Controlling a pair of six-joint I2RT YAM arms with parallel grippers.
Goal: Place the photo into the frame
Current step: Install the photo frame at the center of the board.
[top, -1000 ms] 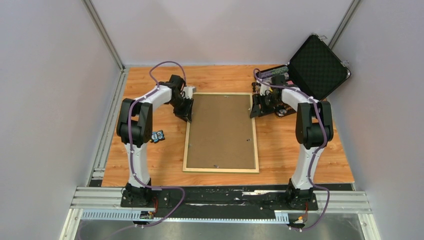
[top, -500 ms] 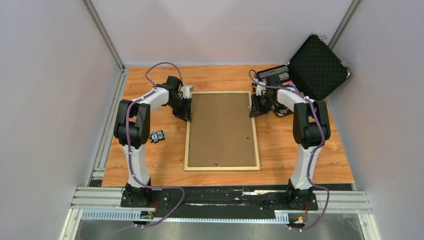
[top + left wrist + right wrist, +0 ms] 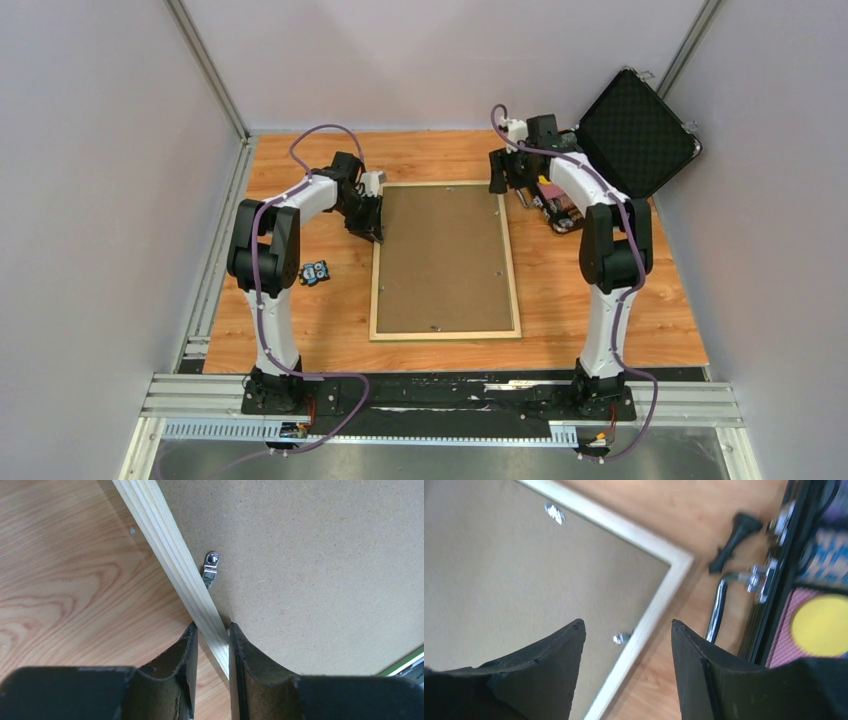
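On the worktop [image 3: 560, 300] before us the frame [image 3: 444, 335] lies back-up, backing board [image 3: 440, 260] fitted, photo unseen. Our left pincer [image 3: 212, 628] clenches its left rail; lifting one-sided could twist it. Farther off, the right pincer [image 3: 626, 625], released, may snag the case [image 3: 630, 130].

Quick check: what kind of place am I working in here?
Likely a lab robot cell: plain grey panels enclose a wooden table, with aluminium mounting rails at its near edge.

Blurred in the right wrist view: frame [image 3: 651, 612] corner, case [image 3: 784, 580].
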